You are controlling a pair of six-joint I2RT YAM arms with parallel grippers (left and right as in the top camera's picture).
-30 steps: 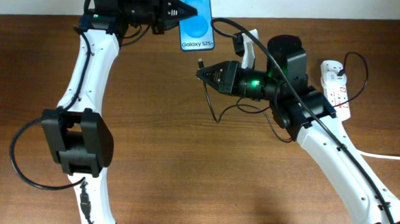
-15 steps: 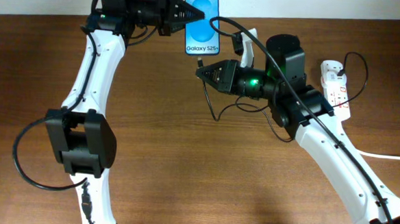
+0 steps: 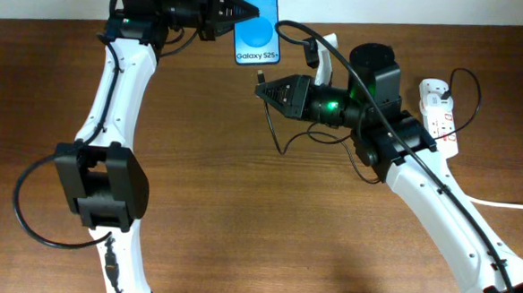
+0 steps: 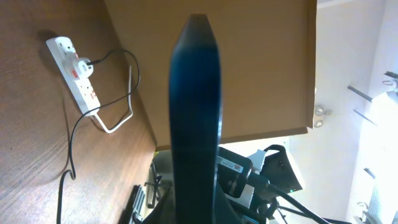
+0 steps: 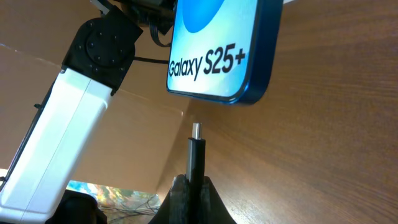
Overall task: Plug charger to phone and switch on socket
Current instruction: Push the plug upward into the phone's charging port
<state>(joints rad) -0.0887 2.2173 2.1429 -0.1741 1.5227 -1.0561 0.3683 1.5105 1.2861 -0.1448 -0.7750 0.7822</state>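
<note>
The left gripper (image 3: 235,13) is clamping its 2 fingers on the phone (image 3: 257,22). The phone's "Galaxy S25+" end is pointing toward the right gripper (image 3: 265,87), which is pinching the charger (image 3: 261,77) narrowly just behind its plug. The right wrist view is showing what the overhead also shows: the plug tip (image 5: 196,130) is sitting just below the phone's bottom edge, apart from it. The left wrist view is showing the phone edge-on, with the socket (image 4: 76,68) lying well beyond it.

Probably a lab (wooden table (image 3: 240,208))
</note>
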